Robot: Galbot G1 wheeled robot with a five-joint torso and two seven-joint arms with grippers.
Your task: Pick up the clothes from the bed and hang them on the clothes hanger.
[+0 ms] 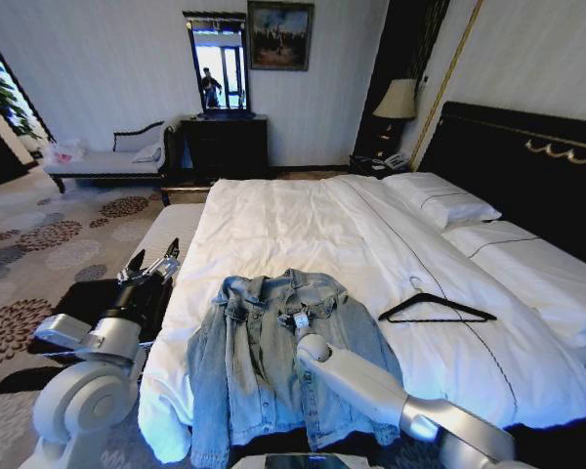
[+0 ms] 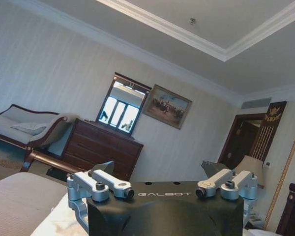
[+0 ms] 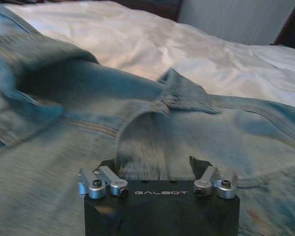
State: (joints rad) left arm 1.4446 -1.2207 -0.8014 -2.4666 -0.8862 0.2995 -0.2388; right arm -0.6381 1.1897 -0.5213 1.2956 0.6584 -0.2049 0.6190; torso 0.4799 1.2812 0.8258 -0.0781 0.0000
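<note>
The clothes, a faded light blue denim jacket [image 1: 264,371], lie spread front-up on the near end of the bed [image 1: 303,215], hanging over its edge. My right gripper [image 1: 301,320] rests on the jacket just below the collar. In the right wrist view the right gripper [image 3: 155,164] has its two fingers apart around a raised fold of denim [image 3: 142,142] bunched between them. The black clothes hanger [image 1: 437,311] lies flat on the white sheet to the jacket's right. My left gripper [image 1: 154,262] is raised beside the bed's left side, open and holding nothing [image 2: 158,169].
A padded bench [image 1: 171,227] stands along the bed's left side by my left arm. White pillows [image 1: 447,203] and the black headboard [image 1: 527,166] are at the right. A dresser [image 1: 225,147] and a chaise [image 1: 107,161] line the far wall across patterned carpet.
</note>
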